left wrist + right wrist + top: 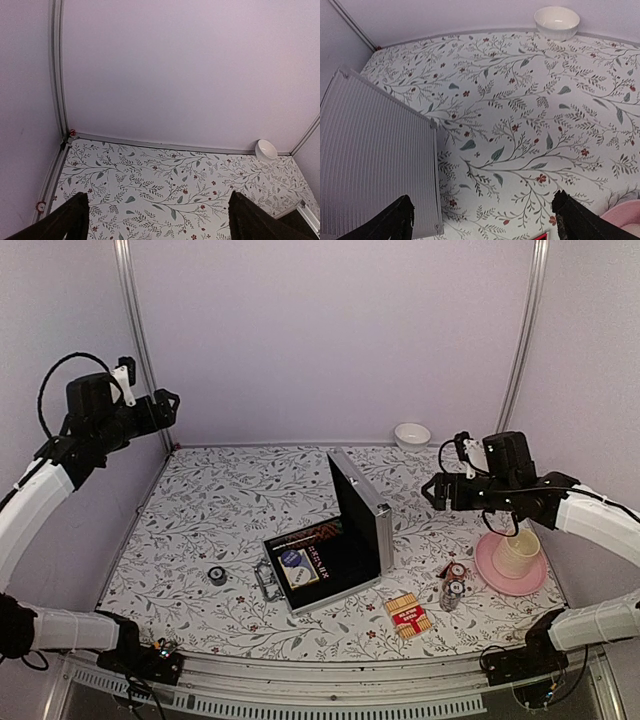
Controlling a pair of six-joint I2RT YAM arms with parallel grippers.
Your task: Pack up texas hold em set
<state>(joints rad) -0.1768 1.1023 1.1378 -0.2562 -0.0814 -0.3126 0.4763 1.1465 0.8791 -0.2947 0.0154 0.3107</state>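
Up top, the case (330, 550) is sitting open on the surface (220, 500), blue deck (293, 562) inside; red deck (408, 615), chips (453, 585) and button (216, 575) lying outside. Left hand (170, 400) and right hand (432, 490) are hanging wide open, empty. Left wrist is showing the bowl (266, 149); right wrist is adding the case's lid (375, 160).

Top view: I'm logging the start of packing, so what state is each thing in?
Briefcase: open, lid upright.
Blue deck: in the briefcase.
Red deck: flat on the table, outside.
Chips: on the table, outside.
Button: on the table, outside.
Cup: upright on the plate.
Bowl: upright, looks empty.
Left gripper: open, empty.
Right gripper: open, empty.
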